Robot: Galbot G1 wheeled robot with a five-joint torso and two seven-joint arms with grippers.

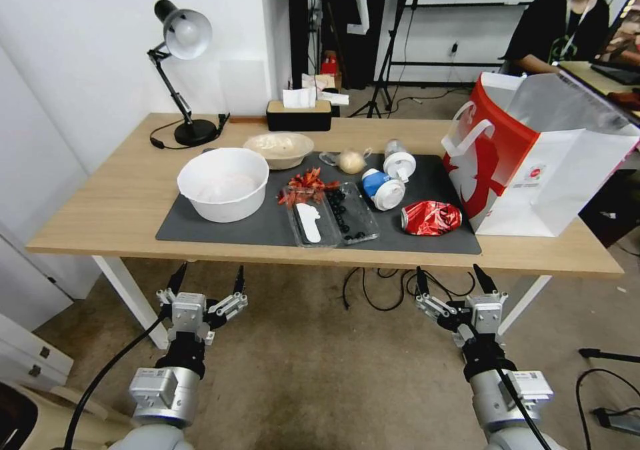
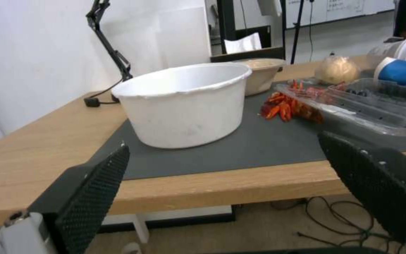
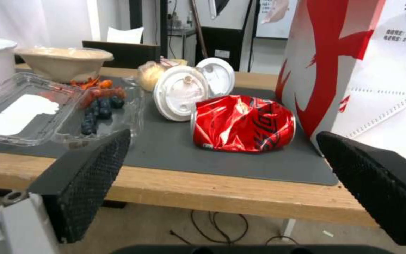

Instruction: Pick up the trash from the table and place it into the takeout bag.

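**Both hands wait in front of the counter edge, trash untouched**

Closest to me, the left hand (image 1: 207, 282) and the right hand (image 1: 457, 281) hang in front of the counter (image 1: 107, 213), a little above its near edge, each spread wide and holding nothing. The left one faces the deep white bowl (image 2: 184, 104); the right one faces the crushed red can (image 3: 243, 123).

On the dark grey mat (image 1: 227, 230), nearest the front, the can lies on its side just beside the red-and-white takeout bag (image 1: 533, 163), which stands upright at the mat's right end. Left of the can sits a clear tray (image 1: 331, 218) with black berries, and beyond it a heap of red scraps (image 1: 305, 185).

Further back, the blue-and-white cup (image 1: 383, 188) lies tipped over, with the clear white-lidded cup (image 1: 398, 161) on its side just behind it. A clear bag with a beige lump (image 1: 351, 161) rests beside them, and the shallow beige bowl (image 1: 279, 149) sits at the mat's far edge behind the white bowl.

At the back stand a black desk lamp (image 1: 181, 77) and a tissue box (image 1: 299, 113).
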